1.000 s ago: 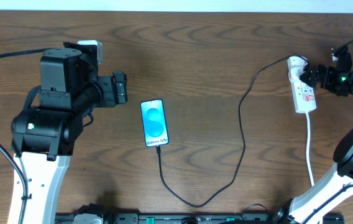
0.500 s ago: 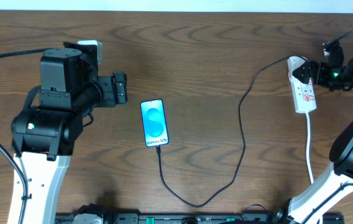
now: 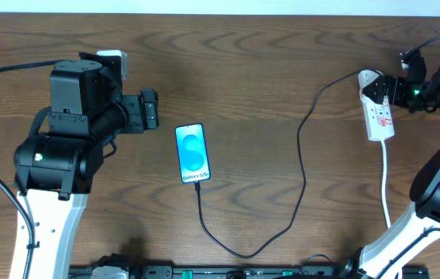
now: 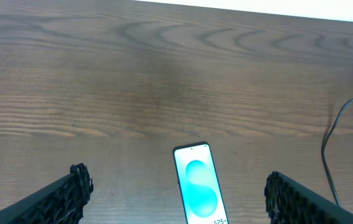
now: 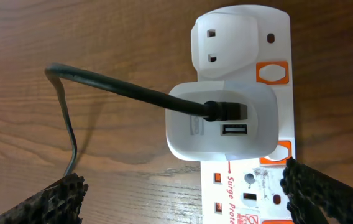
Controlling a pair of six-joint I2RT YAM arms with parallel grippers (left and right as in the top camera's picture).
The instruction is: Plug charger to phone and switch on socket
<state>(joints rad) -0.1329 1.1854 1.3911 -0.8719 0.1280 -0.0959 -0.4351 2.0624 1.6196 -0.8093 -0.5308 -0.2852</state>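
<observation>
The right claw (image 5: 189, 198), spread wide, hangs over the plugged end of the socket (image 5: 238, 37). The left claw (image 4: 178, 182), also spread, sits well left of it.

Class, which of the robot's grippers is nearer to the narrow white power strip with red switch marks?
Right. The right gripper is at the plugged end of the white power strip; the left gripper is across the wooden table, beside the blue-screened smartphone.

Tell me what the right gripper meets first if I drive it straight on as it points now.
Most likely the white adapter plugged into the socket: in the right wrist view it lies ahead of the right gripper, between its open jaws, the charger cable leaving its face. How near is unclear.
</observation>
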